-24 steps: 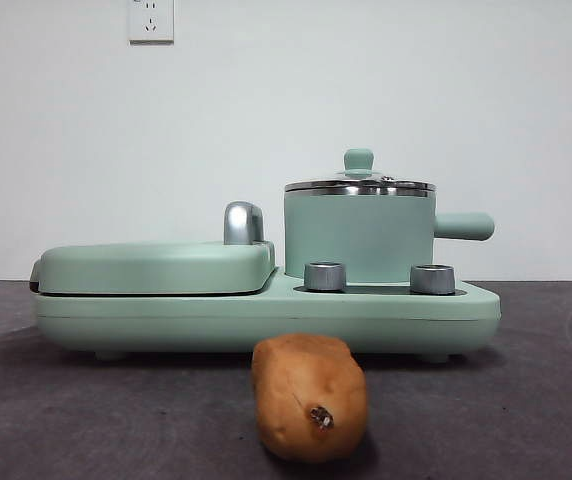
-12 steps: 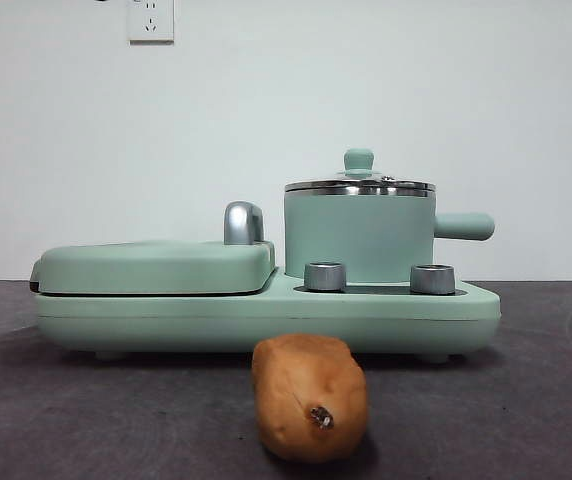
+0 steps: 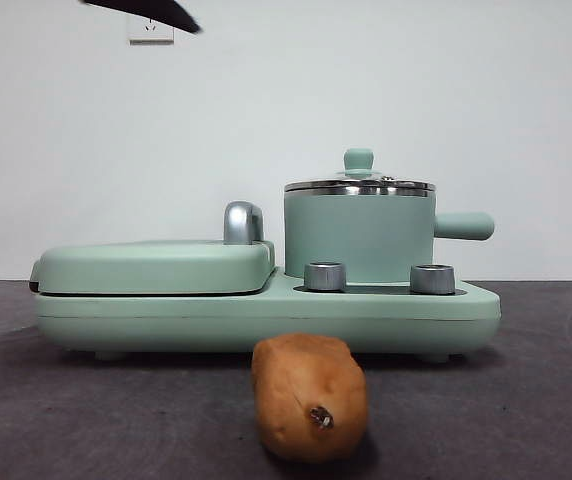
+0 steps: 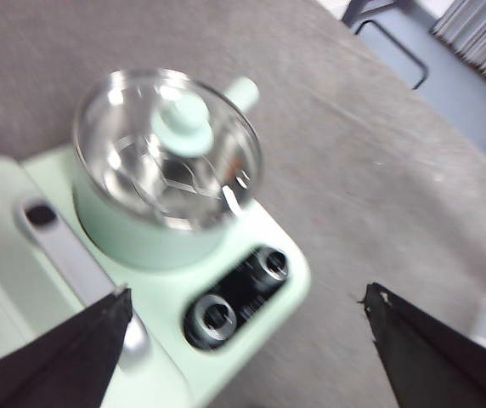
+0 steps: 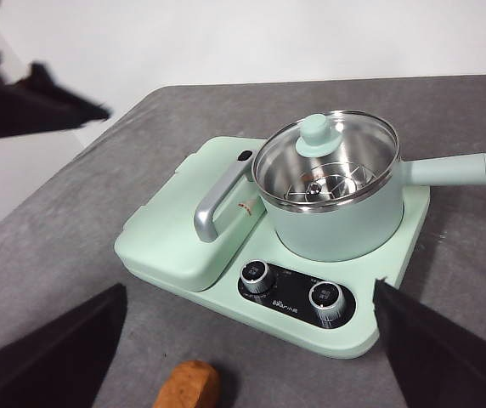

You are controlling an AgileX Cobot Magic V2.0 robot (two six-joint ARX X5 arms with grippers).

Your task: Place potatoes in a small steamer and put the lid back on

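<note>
The potato (image 3: 309, 397) lies nearest the front camera on the dark grey table (image 3: 526, 400), its end with the dark eye spot facing forward, just in front of the mint-green cooker base (image 3: 266, 318) and apart from it. It also shows at the edge of the right wrist view (image 5: 189, 384). No gripper touches it.

On the base's front stand 2 steel dials (image 3: 325, 276). Behind them, on the base's right half, sits the small steamer (image 3: 359, 235), its stubby handle (image 3: 464, 226) pointing right. The lid (image 3: 359, 183) rests closed on its steel rim, green knob up; through the glass a steel rack shows inside (image 5: 324, 185). The flat griddle cover (image 3: 154, 266) is shut on the left half, with a steel handle (image 3: 243, 222) beside the pot.

The left gripper (image 4: 243, 340) hangs high to the left of the steamer and dials, jaws spread wide, grasping nothing; its black tip shows at the front view's top left (image 3: 151, 11). The right gripper (image 5: 251, 357) waits high over the table, jaws likewise released and empty.
</note>
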